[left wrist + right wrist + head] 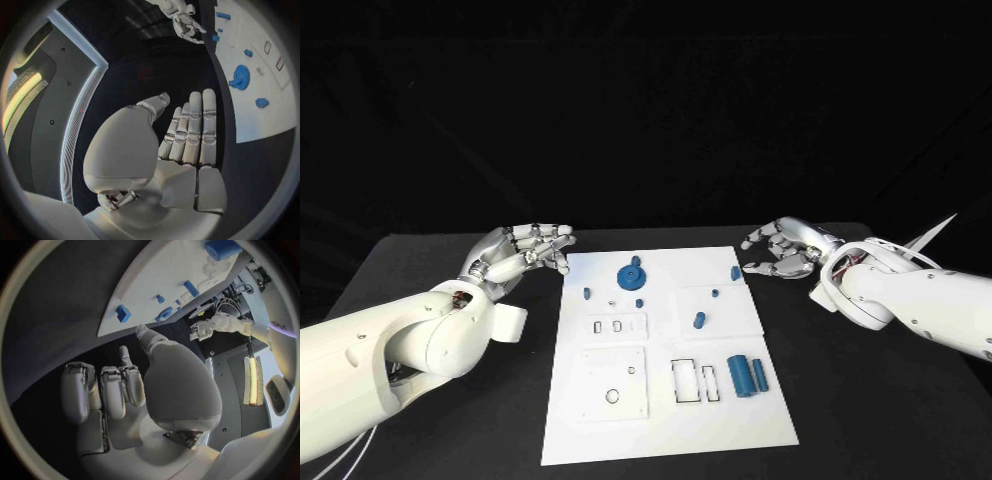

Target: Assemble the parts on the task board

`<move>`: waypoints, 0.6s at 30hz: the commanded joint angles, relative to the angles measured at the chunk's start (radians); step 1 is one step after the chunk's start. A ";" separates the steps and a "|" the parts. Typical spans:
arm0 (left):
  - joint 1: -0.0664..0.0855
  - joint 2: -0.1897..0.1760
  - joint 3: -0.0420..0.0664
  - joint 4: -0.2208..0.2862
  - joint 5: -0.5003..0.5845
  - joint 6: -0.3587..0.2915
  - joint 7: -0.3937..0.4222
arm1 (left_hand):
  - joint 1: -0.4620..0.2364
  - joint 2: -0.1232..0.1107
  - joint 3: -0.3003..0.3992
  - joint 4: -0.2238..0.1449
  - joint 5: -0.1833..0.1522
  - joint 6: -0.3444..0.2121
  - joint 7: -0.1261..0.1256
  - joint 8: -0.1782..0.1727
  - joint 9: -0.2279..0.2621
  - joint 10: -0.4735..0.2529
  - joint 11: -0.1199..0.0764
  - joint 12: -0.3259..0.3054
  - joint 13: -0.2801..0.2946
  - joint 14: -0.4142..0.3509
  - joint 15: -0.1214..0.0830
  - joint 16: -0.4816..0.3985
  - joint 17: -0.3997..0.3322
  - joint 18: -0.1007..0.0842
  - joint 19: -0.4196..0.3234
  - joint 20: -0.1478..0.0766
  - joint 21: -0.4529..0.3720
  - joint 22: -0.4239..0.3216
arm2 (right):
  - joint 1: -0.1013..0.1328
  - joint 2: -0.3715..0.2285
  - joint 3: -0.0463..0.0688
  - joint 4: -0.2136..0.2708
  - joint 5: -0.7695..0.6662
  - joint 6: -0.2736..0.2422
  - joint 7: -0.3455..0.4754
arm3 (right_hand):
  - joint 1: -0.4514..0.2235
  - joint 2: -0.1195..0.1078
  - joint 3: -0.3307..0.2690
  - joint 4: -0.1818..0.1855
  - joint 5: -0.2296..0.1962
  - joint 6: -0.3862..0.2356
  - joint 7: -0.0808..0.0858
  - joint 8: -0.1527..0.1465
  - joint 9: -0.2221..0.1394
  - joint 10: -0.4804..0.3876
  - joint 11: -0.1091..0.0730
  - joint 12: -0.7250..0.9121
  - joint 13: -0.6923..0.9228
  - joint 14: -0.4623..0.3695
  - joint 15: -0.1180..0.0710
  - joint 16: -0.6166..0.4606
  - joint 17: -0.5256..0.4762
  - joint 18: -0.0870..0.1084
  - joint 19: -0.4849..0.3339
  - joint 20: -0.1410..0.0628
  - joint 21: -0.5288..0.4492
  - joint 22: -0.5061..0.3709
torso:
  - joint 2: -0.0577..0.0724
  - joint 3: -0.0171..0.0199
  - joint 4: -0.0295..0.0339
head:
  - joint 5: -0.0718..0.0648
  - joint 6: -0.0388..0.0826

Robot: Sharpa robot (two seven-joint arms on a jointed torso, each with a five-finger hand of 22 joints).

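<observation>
- Left hand (524,253): empty, fingers apart, beside the task board's (668,420) far left corner.
- Right hand (788,250): empty, fingers loosely curled, beside the far right corner.
- Parts: blue gear (632,276) and two cylinders (749,376) rest on the board, mid-worktop.

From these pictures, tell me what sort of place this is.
Probably a robotics lab test bench: a black table holds a white task board with small blue parts, and black backdrop surrounds it. The left hand and right hand hover empty.
</observation>
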 commanded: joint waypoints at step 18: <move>-0.001 0.004 0.001 -0.002 -0.001 0.004 0.002 | -0.023 -0.004 0.049 -0.004 0.010 -0.006 0.005 -0.007 0.014 -0.011 0.003 -0.007 0.013 -0.014 -0.002 0.020 0.017 0.013 -0.017 -0.004 0.018 0.020 | -0.040 0.055 -0.002 -0.052 -0.027 0.018 -0.045 | 0.014 0.011 -0.032 -0.002 0.012 -0.003 0.001 -0.010 0.004 0.035 0.008 0.009 0.207 0.098 0.009 0.010 0.269 -0.006 0.042 0.014 0.018 0.179 | 0.000 -0.0032 0.0011 | 0.000 -0.011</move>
